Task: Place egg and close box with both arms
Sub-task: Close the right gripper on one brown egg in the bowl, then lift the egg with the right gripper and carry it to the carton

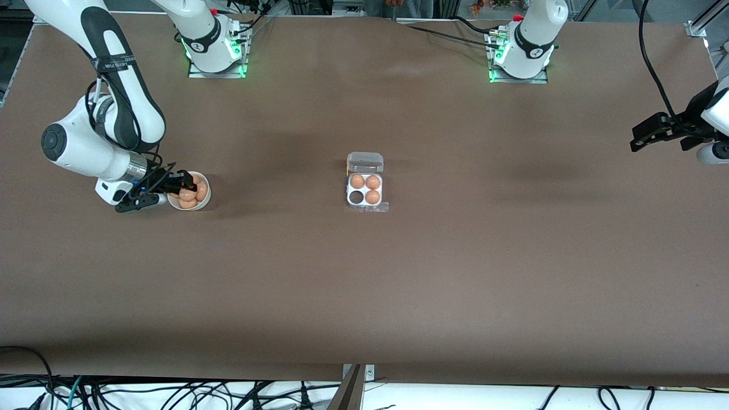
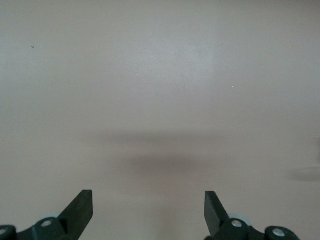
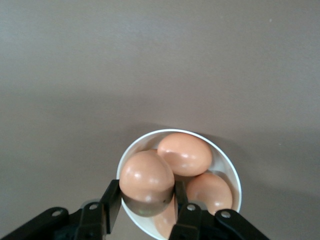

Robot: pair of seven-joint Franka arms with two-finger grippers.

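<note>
The box (image 1: 365, 191) lies open at the middle of the table, its clear lid folded back toward the robots' bases. Three of its cells hold eggs and one cell (image 1: 356, 197) is empty. My right gripper (image 1: 171, 191) is at the white bowl (image 1: 204, 199) near the right arm's end of the table. In the right wrist view its fingers (image 3: 111, 204) are shut on an egg (image 3: 146, 178) over the bowl (image 3: 227, 161), with other eggs below it. My left gripper (image 1: 646, 136) hangs open and empty over bare table at the left arm's end, and waits.
The bowl holds several more eggs (image 3: 184, 152). Brown table surface lies between the bowl and the box. Cables lie along the table's edge nearest the front camera.
</note>
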